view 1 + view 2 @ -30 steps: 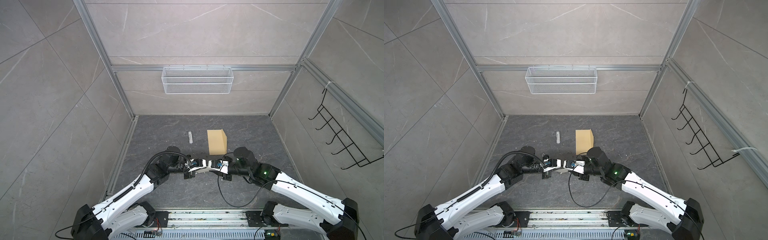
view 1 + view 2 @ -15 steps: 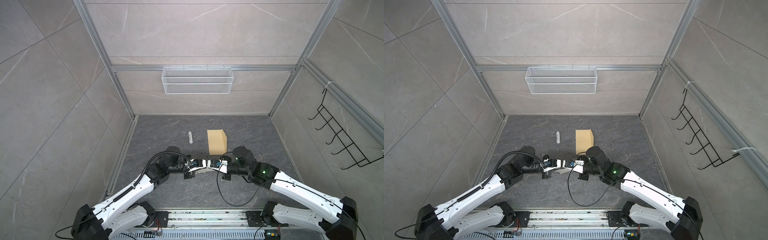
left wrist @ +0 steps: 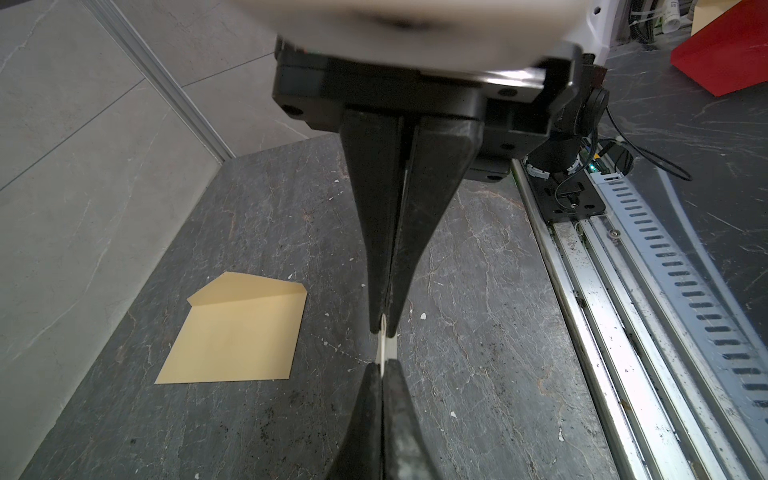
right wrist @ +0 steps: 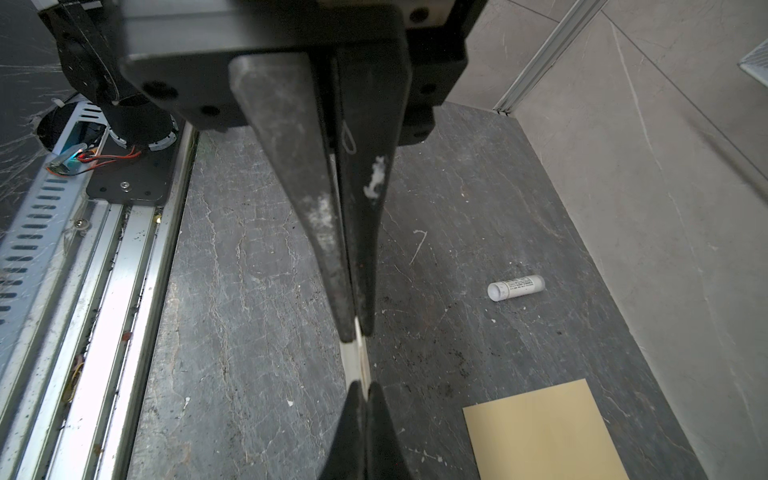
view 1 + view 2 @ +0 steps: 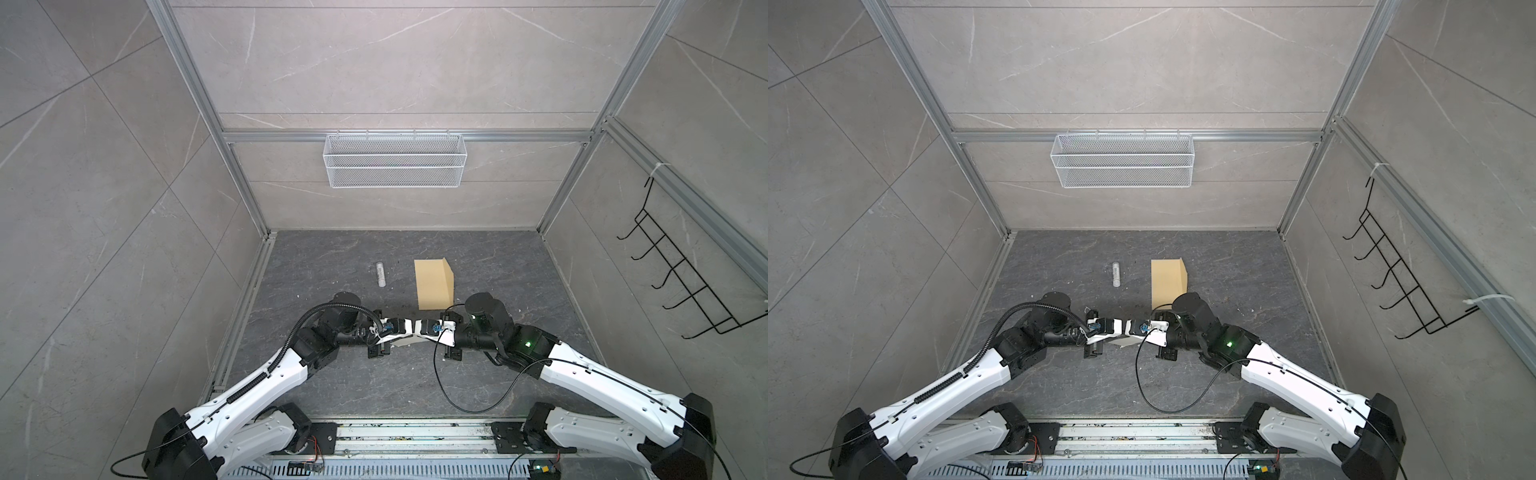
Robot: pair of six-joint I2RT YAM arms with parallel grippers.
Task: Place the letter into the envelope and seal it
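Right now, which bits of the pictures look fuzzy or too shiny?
Left wrist view: the white top of the right gripper is smeared, the envelope is crisp, the rail glares white. Right wrist view: the rail glares too; the tube looks sharp. Both top views: even light, soft shadows, nothing fuzzy.

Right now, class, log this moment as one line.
left pincer: shut on letter | right pincer: shut on letter | envelope: flat, flap open | white tube: lying apart
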